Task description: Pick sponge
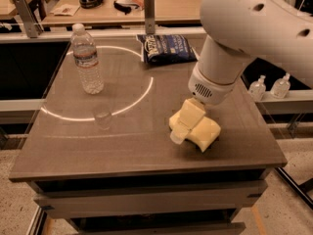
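Note:
The pale yellow sponge (206,133) lies flat on the brown table (122,146), right of centre near the front edge. My gripper (183,130) hangs from the big white arm (230,43) and comes down onto the sponge's left end, touching or just over it. The gripper's yellowish padded tip covers part of the sponge's left side. The sponge rests on the table and is not lifted.
A clear water bottle (86,58) stands at the back left. A small clear cup (102,119) stands left of centre. A dark blue snack bag (165,48) lies at the back. Two small bottles (269,87) stand on a ledge off the table's right.

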`<action>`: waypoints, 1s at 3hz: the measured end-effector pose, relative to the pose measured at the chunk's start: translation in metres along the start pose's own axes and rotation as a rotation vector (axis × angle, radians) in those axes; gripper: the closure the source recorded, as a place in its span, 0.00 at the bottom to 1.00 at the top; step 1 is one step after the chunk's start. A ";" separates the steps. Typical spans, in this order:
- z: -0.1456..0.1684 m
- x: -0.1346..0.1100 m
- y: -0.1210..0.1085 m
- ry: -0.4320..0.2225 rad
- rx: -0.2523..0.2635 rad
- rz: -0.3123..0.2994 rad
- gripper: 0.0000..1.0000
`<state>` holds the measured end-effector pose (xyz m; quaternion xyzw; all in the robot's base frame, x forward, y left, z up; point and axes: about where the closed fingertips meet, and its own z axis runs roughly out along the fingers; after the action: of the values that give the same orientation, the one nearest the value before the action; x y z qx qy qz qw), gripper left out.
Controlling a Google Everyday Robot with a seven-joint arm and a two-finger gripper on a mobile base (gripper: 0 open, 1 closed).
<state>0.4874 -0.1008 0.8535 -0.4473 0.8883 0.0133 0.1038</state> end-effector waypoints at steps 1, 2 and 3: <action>0.004 0.010 0.002 0.009 -0.005 -0.010 0.00; 0.021 0.021 0.015 0.030 -0.012 -0.043 0.00; 0.028 0.017 0.013 0.037 -0.011 -0.048 0.00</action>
<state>0.4722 -0.1037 0.8218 -0.4692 0.8790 0.0074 0.0849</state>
